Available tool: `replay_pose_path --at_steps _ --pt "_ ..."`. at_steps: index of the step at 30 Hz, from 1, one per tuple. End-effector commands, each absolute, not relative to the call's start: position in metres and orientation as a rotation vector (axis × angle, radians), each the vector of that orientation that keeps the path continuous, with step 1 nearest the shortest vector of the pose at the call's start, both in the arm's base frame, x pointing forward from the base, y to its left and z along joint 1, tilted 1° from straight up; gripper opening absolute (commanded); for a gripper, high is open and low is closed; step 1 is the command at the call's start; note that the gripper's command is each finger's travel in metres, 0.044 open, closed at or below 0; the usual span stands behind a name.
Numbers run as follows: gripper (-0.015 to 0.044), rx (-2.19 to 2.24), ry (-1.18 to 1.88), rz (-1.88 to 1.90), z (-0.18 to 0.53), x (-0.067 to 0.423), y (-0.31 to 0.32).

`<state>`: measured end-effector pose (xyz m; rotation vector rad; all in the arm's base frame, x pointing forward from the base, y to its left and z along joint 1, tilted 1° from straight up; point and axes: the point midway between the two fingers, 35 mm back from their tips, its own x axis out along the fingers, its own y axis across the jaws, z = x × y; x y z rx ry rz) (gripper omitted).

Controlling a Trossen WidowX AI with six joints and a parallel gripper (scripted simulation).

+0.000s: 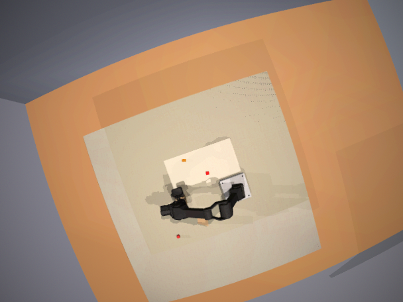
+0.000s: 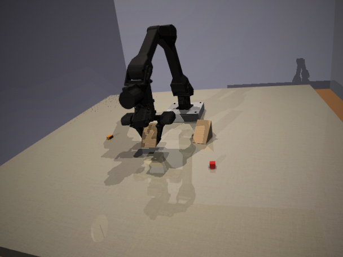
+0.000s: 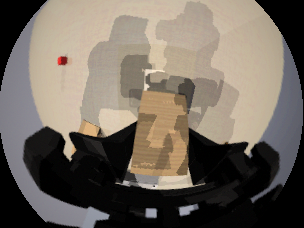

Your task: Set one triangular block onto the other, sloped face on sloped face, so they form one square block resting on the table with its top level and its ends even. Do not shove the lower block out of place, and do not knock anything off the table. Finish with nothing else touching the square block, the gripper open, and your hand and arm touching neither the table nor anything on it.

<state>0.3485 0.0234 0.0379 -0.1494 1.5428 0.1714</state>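
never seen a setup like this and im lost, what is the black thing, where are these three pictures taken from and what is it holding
The black thing is a robot arm bolted to a grey base plate on a beige table. One picture looks straight down from above, one looks from the side, and the round one comes from a camera on the wrist, looking down past the gripper. The gripper's two fingers are closed on a tan triangular block, which seems lifted just off the table. A second triangular block stands beside the base. A small red cube and a small orange piece also lie on the table.

Wood-grained blocks (image 2: pixel 149 135), glossy matt-beige table (image 2: pixel 254 169)
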Motion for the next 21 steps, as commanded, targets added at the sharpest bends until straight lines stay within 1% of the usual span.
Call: replay_pose_path --at_steps 1,21 --pt "0.0000 -0.057 1.548 0.086 0.0377 0.3484 0.0238" --pt "0.0000 0.363 1.525 -0.321 0.0377 0.3484 0.0242"
